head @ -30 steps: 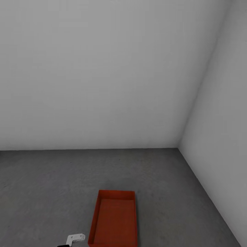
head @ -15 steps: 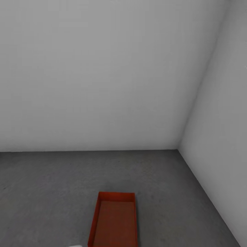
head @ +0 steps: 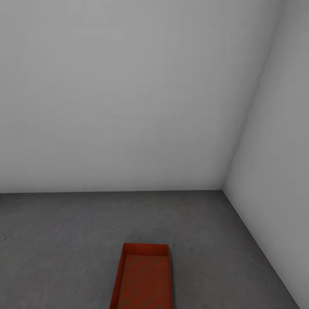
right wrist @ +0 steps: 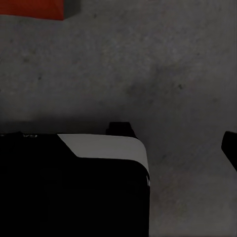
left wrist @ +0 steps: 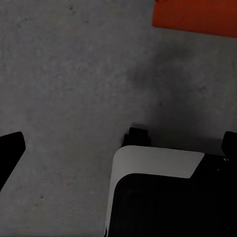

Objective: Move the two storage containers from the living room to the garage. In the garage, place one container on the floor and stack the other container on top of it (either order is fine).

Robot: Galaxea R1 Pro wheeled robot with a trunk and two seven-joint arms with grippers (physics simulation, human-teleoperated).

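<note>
Pale grey garage walls [head: 128, 94] are seen above the concrete floor [head: 56, 240], where one orange-red storage container [head: 143, 279] sits at lower centre; gripper states cannot be told, and stacking could be misaligned.

One storage container [head: 143, 279] on the floor [head: 64, 240]; two walls [head: 128, 94].

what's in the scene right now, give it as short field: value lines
room: bare corner, pale grey walls
floor: dark grey speckled concrete
container: one orange-red bin, open top, resting on the floor, nothing inside
second container: none stacked on it
left wrist view: concrete, a bin edge, dark robot base
right wrist view: concrete, a bin corner
grip: neither arm holds the bin
</note>
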